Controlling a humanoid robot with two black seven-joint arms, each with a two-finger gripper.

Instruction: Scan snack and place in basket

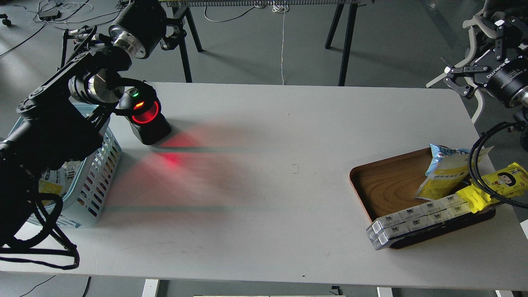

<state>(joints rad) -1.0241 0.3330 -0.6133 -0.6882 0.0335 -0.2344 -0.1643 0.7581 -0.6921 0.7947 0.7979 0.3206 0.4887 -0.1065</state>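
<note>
The robot's left arm (62, 119) sweeps in from the lower left edge and rises across the left side of the table (288, 123), its dark links and silver joint rings stacked toward the far left corner. Its gripper end points away past that corner, too dark and end-on to tell the fingers apart. The right gripper (478, 53) hangs beyond the table's far right corner, clear of the tabletop, fingers spread wide apart, holding nothing.

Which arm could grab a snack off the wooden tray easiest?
Probably the right: the right gripper hangs open near the tray, while the left arm is far off over the basket.
</note>
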